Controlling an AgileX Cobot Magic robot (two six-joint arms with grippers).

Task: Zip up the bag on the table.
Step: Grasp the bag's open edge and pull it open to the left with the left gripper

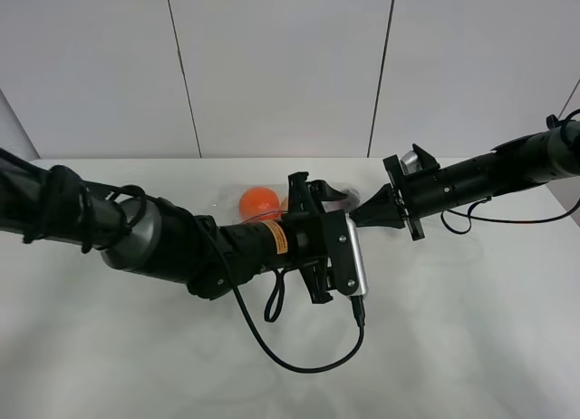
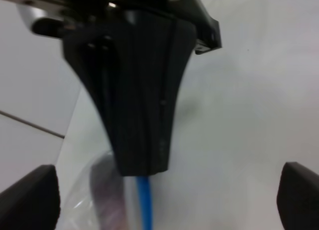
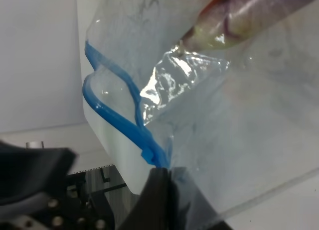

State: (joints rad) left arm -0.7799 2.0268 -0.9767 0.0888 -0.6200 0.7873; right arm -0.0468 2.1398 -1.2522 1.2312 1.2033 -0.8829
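The clear bag (image 3: 209,115) shows mostly in the right wrist view, with the purple eggplant (image 3: 249,16) inside. Its blue zipper strip (image 3: 117,115) gapes in a loop further along and joins at my right gripper (image 3: 160,182), which is shut on it. The left wrist view shows that same black gripper (image 2: 142,168) shut on the blue strip (image 2: 144,202). My left gripper (image 2: 164,200) is open, its fingers (image 2: 30,195) spread wide on either side of the strip and touching nothing. From above, my left gripper (image 1: 331,228) hides most of the bag (image 1: 228,201); the orange (image 1: 258,202) shows, and my right gripper (image 1: 355,216) meets the bag from the right.
The white table (image 1: 453,328) spreads around both arms. A black cable (image 1: 299,360) loops from the left wrist onto the tabletop in front. White wall panels stand behind the table.
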